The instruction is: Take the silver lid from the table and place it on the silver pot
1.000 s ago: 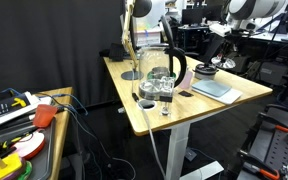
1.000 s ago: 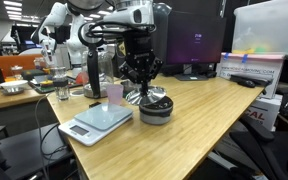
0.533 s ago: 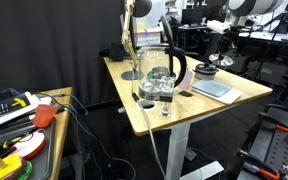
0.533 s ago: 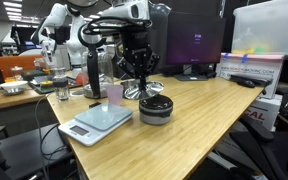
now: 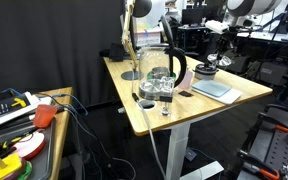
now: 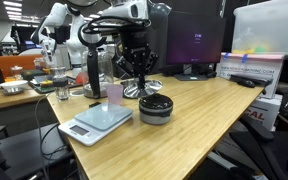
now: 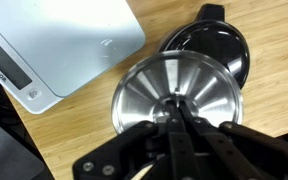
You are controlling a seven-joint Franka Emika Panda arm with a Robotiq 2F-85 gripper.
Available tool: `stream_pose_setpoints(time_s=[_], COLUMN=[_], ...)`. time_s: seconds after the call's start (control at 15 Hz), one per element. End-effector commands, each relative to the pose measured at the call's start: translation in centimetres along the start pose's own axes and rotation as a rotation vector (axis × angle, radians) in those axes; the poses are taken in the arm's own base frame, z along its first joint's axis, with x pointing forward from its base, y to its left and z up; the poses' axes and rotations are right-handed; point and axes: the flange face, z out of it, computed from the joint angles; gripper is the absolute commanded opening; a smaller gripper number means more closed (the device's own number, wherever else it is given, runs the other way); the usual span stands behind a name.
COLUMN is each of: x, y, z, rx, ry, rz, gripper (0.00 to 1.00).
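Note:
My gripper [image 7: 176, 118] is shut on the centre knob of the silver lid [image 7: 144, 95], which hangs tilted well above the table. In both exterior views the gripper [image 6: 137, 78] [image 5: 216, 58] holds the lid [image 6: 142, 89] [image 5: 212, 56] near the table's far part, above and beside a dark round black-rimmed object [image 6: 156, 107] [image 7: 212, 45]. The clear glass kettle, with a black curved handle, stands nearer the table's middle, apart from the lid.
A grey-blue scale pad [image 6: 96, 122] [image 7: 54, 45] [image 5: 216, 88] lies next to the lid. A small glass cup [image 5: 166, 103] stands in front of the kettle, a lamp base [image 5: 131, 75] behind it. Monitors [image 6: 194, 45] stand at the back.
The gripper has risen slightly with the lid, shifting it a little to the side. Nothing else has moved.

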Motion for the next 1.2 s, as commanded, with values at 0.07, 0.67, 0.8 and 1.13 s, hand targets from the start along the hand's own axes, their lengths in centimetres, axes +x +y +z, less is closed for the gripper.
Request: stream_pose_setpoints(time_s=[0.07, 0.67, 0.8, 1.13], x=[-3.2, -8.9, -9.7, -13.0], y=[-1.3, -6.1, -6.7, -7.2], z=[0.8, 1.8, 1.3, 0.6], rx=[-0.027, -0.045, -0.044, -0.032], ry=[0.004, 0.042, 0.039, 0.029], rz=[-0.057, -0.153, -0.160, -0.194], gripper=[0.01, 0.01, 0.01, 0.01])
